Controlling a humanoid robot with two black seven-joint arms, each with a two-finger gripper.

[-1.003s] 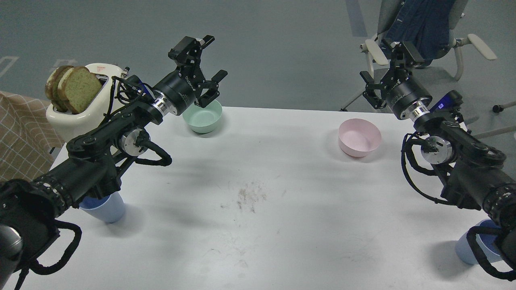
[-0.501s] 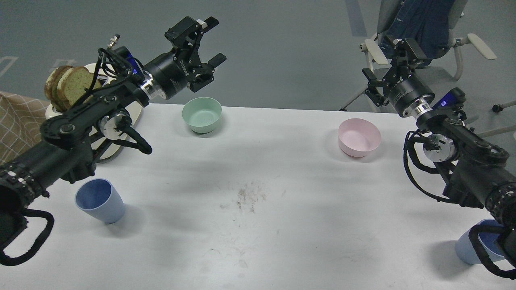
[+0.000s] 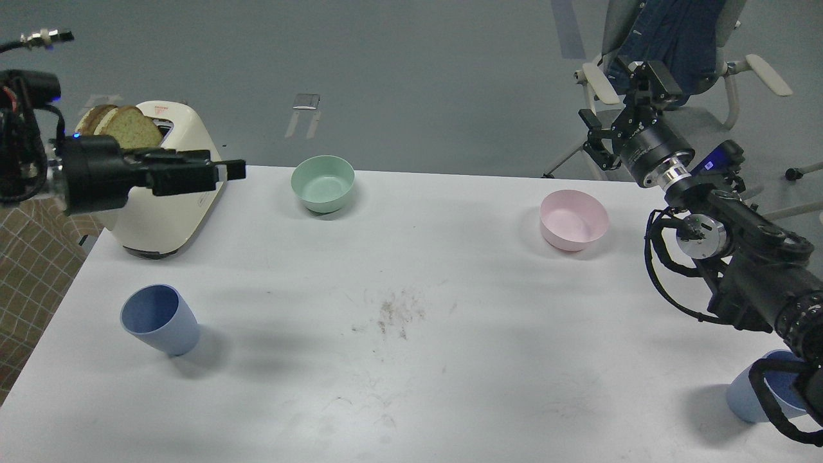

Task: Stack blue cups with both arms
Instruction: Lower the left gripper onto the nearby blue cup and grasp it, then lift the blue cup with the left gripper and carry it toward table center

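One light-blue cup stands upright at the table's front left, fully in view. The second blue cup stands at the front right corner, partly hidden behind my right arm's cables. My left gripper points right in front of the toaster, well above and behind the left cup. It is seen side-on, so its fingers cannot be told apart. My right gripper is raised beyond the table's back right edge. It is open and empty, far from both cups.
A white toaster with bread slices stands at the back left. A mint-green bowl and a pink bowl sit along the back of the white table. A chair stands behind on the right.
My left arm has swung back and to the left, uncovering the left blue cup and the toaster. Its gripper now points sideways. My right arm has barely moved.
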